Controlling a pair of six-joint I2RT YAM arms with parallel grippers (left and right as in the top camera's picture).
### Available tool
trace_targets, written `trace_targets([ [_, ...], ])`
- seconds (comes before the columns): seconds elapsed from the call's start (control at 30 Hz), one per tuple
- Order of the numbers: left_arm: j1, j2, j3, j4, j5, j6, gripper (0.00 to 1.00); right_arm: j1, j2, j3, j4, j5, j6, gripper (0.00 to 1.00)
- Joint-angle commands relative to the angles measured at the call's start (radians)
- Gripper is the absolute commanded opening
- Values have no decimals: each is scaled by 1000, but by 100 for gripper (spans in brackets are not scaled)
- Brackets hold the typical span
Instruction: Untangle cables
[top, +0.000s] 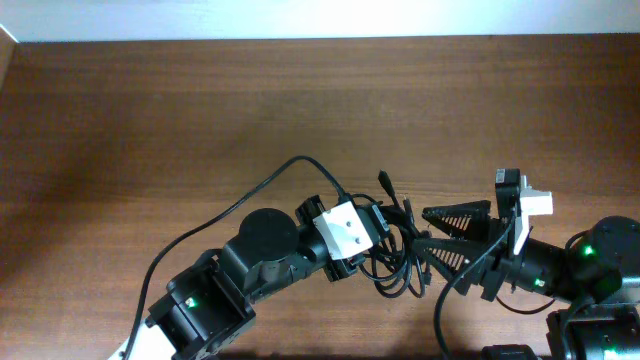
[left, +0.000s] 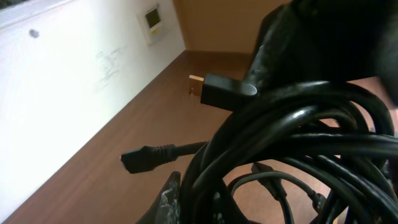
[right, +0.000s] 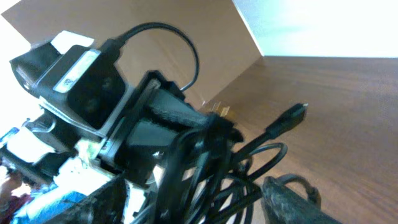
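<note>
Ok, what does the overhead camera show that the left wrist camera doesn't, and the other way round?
Only the overhead shows both arms meeting: the left gripper at the cable bundle, and the right gripper spread open around it. Only the left wrist view shows, close up, the gold-tipped plug sticking out of the bundle, and a wall panel behind. Both show the tangled black loops and the brown table.

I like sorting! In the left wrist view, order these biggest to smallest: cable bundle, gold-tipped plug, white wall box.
cable bundle
gold-tipped plug
white wall box
The box is farther away, so it may only look smallest.
</note>
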Motion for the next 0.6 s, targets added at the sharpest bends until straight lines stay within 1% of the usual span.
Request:
trace_targets([
  [0.0, 2, -11, 16, 47, 130, -18, 0, 4, -1, 9, -17, 62, -12, 53],
  [0.07, 2, -11, 16, 72, 162, -18, 0, 4, -1, 8, -66, 132, -13, 49],
  [0.17, 3, -11, 16, 92, 225, -18, 0, 4, -1, 9, -123, 211, -20, 37],
  [0.2, 3, -11, 16, 97, 238, -18, 0, 4, -1, 9, -124, 211, -36, 26],
  [0.23, 2, -11, 16, 96, 246, -18, 0, 4, -1, 9, -124, 211, -35, 13],
  [0.27, 3, -11, 16, 96, 246, -18, 0, 5, -1, 9, -124, 209, -35, 4],
  [0.3, 3, -10, 16, 91, 241, -18, 1, 4, -1, 9, -123, 191, -35, 4],
  [0.33, 3, -10, 16, 86, 240, -18, 11, 4, -1, 9, -120, 166, -35, 4],
  [0.37, 3, -10, 16, 72, 208, -18, 20, 4, -1, 9, -121, 153, -35, 4],
  [0.4, 3, -10, 16, 58, 181, -18, 51, 4, -1, 9, -118, 157, -35, 4],
  [0.43, 3, -11, 16, 54, 182, -19, 99, 4, -1, 9, -116, 192, -34, 4],
  [0.47, 2, -11, 16, 47, 193, -19, 99, 4, -1, 9, -117, 238, -2, 4],
  [0.53, 2, -11, 16, 43, 241, -18, 99, 4, -1, 9, -117, 341, 109, 4],
  [0.57, 2, -13, 16, 42, 246, -18, 99, 4, -1, 9, -117, 389, 188, 4],
])
